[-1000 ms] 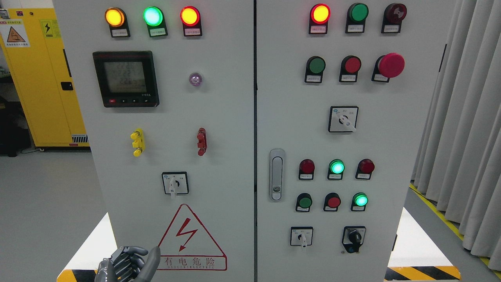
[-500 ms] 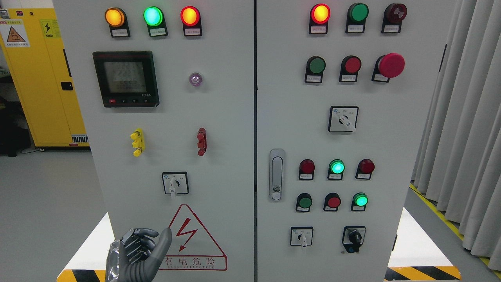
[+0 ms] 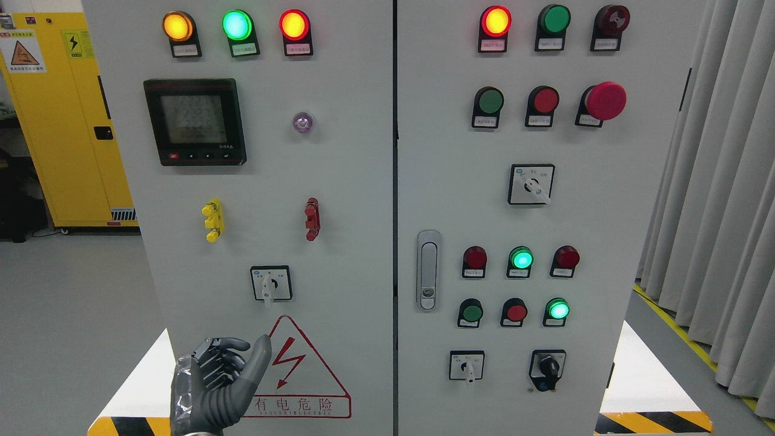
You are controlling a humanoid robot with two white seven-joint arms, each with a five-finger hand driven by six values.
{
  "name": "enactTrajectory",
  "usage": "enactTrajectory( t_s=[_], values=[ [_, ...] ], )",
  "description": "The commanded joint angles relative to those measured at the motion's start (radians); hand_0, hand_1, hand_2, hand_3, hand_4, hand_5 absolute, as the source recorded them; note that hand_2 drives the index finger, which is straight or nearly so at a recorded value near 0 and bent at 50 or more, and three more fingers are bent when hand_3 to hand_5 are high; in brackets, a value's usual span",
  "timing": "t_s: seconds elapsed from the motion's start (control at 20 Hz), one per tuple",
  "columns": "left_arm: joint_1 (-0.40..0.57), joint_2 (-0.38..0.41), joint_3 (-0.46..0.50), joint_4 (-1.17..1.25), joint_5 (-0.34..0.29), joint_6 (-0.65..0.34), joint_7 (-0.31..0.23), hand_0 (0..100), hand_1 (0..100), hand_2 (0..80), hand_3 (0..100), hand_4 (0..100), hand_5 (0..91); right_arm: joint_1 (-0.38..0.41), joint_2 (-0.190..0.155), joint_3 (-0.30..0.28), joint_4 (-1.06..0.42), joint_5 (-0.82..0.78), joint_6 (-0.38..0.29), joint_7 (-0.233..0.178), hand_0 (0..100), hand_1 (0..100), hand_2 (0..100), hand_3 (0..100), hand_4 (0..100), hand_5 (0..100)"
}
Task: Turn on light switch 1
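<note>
Fingers (image 3: 227, 345) of the grey metallic left hand (image 3: 212, 381) are loosely curled toward the palm with the thumb raised upright, and they hold nothing. This hand shows at the lower left of the head view, in front of the light grey steel control cabinet (image 3: 351, 181), its thumb tip overlapping the left edge of the red triangular electric-hazard sign (image 3: 296, 369). Which control is light switch 1 cannot be read from the small labels. The nearest control is the white square rotary selector switch (image 3: 270, 283), set just above the hazard sign and above and to the right of the hand, apart from it, with its white lever pointing down. Above that switch sit a yellow terminal post (image 3: 213, 220) and a red terminal post (image 3: 312, 218), and higher still a black digital meter (image 3: 195, 122). Three lit round indicator lamps (image 3: 237, 25), amber, green and red, line the top of the left door. The right door carries further lamps, push buttons, a large red mushroom-head button (image 3: 604, 100) and three more selector switches. A yellow storage cabinet (image 3: 60, 121) stands behind at the left.
</note>
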Motion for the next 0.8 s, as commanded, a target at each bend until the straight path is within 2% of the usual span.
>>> enactTrajectory(
  t_s=[0.0, 0.25, 0.75],
  values=[
    [-0.023, -0.027, -0.013, 0.001, -0.010, 0.015, 0.006, 17, 72, 59.0, 86, 89, 87.5, 0.000, 0.000, 0.000, 0.000, 0.000, -0.001, 0.001, 0, 50, 4, 0, 0, 0],
    [-0.034, -0.028, -0.013, 0.002, -0.029, 0.032, 0.006, 17, 72, 58.9, 86, 89, 87.6, 0.000, 0.000, 0.000, 0.000, 0.000, -0.001, 0.001, 0, 50, 4, 0, 0, 0],
    [-0.072, -0.034, -0.013, 0.028, -0.030, 0.061, 0.006, 18, 71, 57.3, 85, 89, 87.6, 0.000, 0.000, 0.000, 0.000, 0.000, -0.001, 0.001, 0, 50, 4, 0, 0, 0]
  ],
)
